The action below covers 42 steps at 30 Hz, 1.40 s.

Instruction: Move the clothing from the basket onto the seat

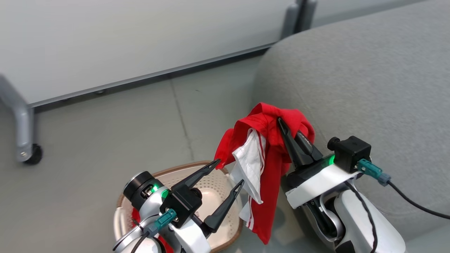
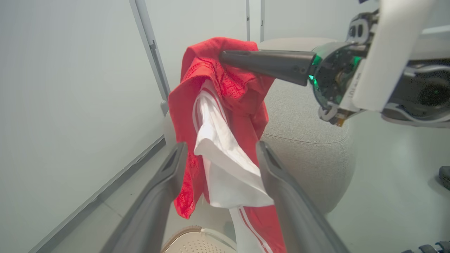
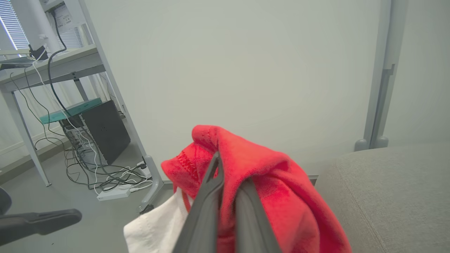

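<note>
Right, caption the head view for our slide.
Right gripper holds red clothing beside the seat; open left gripper over the basket.

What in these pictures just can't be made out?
- Head view: the left hand and its arm cover much of the basket; what lies inside is unclear.
- Left wrist view: the clothing runs off the bottom edge.
- Right wrist view: the clothing buries one of the right hand's fingertips.
- Head view: the seat is cut off at right.

The left gripper (image 2: 221, 144) stands wide open, fingers framing the hanging clothing (image 2: 228, 88) (red, white-striped), which the right gripper (image 2: 225, 56) pinches at its top; the seat (image 2: 306, 130) lies farther off, the basket (image 2: 191, 242) nearer.
</note>
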{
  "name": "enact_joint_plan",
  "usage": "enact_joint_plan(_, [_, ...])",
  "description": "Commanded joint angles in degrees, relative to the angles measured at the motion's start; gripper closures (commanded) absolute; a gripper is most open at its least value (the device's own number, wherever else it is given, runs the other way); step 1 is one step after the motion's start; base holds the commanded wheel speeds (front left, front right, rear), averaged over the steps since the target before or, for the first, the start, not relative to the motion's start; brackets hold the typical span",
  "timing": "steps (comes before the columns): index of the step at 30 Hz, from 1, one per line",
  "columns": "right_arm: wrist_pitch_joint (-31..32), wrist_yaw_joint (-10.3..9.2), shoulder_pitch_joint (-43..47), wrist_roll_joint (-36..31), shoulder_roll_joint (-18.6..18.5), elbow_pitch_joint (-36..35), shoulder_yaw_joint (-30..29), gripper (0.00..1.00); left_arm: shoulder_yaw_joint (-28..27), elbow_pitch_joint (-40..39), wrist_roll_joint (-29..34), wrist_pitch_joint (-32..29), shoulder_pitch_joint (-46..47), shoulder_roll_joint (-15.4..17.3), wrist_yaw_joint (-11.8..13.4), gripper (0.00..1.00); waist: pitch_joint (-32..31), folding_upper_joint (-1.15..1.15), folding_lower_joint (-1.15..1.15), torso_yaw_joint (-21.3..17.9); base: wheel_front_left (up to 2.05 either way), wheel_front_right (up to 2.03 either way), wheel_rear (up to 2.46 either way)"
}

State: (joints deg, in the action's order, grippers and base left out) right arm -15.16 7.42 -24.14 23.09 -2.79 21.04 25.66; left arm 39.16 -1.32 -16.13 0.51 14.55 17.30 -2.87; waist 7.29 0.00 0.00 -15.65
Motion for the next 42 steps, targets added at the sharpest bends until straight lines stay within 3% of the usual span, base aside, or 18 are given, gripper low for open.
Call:
enact_joint_plan(1, [-0.13, 0.13, 0.09, 0.37, -0.23, -0.80, -0.53, 1.00, -0.15, -0.50, 0.46, -0.34, 1.00, 0.86, -0.09, 0.00, 2.13, 0.00, 0.00, -5.30, 0.00, 0.00, 0.00])
enact_joint_plan(9, [-0.12, 0.13, 0.82, 0.07, -0.23, -2.47, -3.67, 1.00, 0.99, -2.06, 0.87, -2.10, 2.02, 2.20, -0.87, 0.00, 4.00, 0.00, 0.00, -12.38, 0.00, 0.00, 0.00])
enact_joint_plan(16, [-0.13, 0.13, -2.09, -1.08, -0.22, -3.87, -8.63, 1.00, 1.31, -3.33, 1.37, -3.25, 3.38, 3.01, -0.97, 0.00, 6.05, 0.00, 0.00, -15.32, 0.00, 0.00, 0.00])
enact_joint_plan(28, [-0.12, 0.13, -18.98, -6.59, -0.86, -1.58, -24.40, 1.00, 2.24, -5.73, 2.97, -5.02, 8.79, 4.24, -2.15, 0.00, 11.66, 0.00, 0.00, -14.26, 0.00, 0.00, 0.00])
enact_joint_plan(36, [-0.12, 0.13, -30.27, -8.33, -5.10, 0.96, -33.37, 1.00, 3.92, -7.22, 4.07, -6.04, 13.26, 5.18, -3.27, 0.00, 16.91, 0.00, 0.00, -12.07, 0.00, 0.00, 0.00])
enact_joint_plan(42, [-0.12, 0.13, -33.34, -8.17, -7.58, 4.91, -36.80, 1.00, 4.99, -8.04, 5.04, -6.63, 16.02, 6.17, -3.67, 0.00, 21.15, 0.00, 0.00, -10.52, 0.00, 0.00, 0.00])
